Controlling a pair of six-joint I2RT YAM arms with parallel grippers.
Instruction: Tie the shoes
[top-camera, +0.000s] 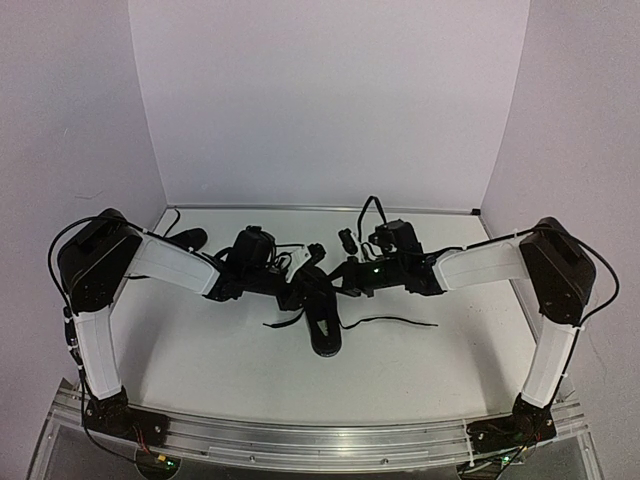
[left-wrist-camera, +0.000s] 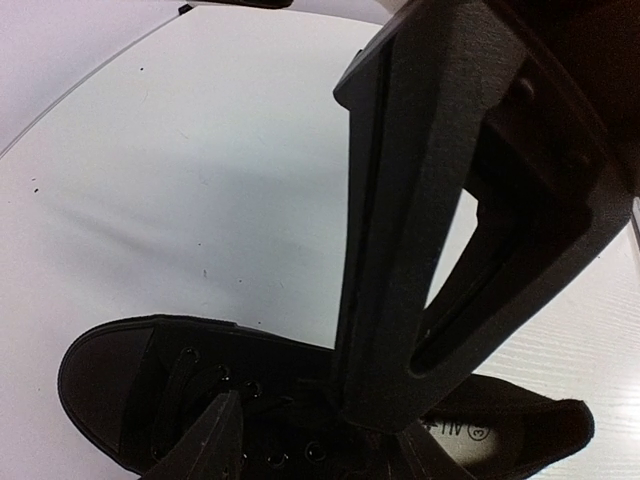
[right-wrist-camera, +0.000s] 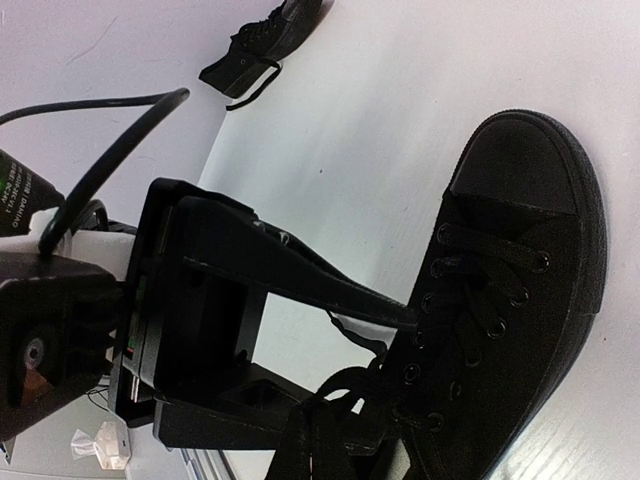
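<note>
left gripper hangs half open, nothing visibly held, over the laces of one shoe. right gripper is closed there; a hold is unclear. the second shoe, two in all, lies well apart from it.

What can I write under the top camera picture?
Left gripper and right gripper meet over a black shoe, its lace trailing on the table; the other shoe sits back left.
</note>
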